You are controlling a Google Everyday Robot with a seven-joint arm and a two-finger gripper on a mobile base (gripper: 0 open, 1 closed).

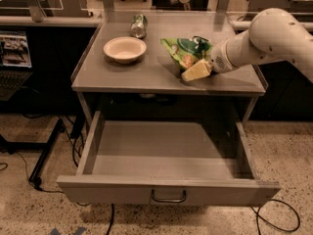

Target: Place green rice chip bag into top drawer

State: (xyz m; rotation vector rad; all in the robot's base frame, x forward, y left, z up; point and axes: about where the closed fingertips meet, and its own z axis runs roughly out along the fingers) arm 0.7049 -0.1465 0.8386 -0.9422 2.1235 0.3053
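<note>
Camera view, pale bowl (124, 49) on the desk (142, 77) at left, green can (139, 25) lying behind it, top drawer (168, 196) open below, green rice chip bag (185, 52) on the desk right of centre, claw (193, 73) against its lower edge, grip impossible to tell.

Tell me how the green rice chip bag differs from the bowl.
The green rice chip bag is crumpled, bright green; the bowl is smooth, round, pale. The bag lies right, with the gripper at its near edge; the bowl sits left, untouched. Both rest on the tabletop, neither in the top drawer.
</note>
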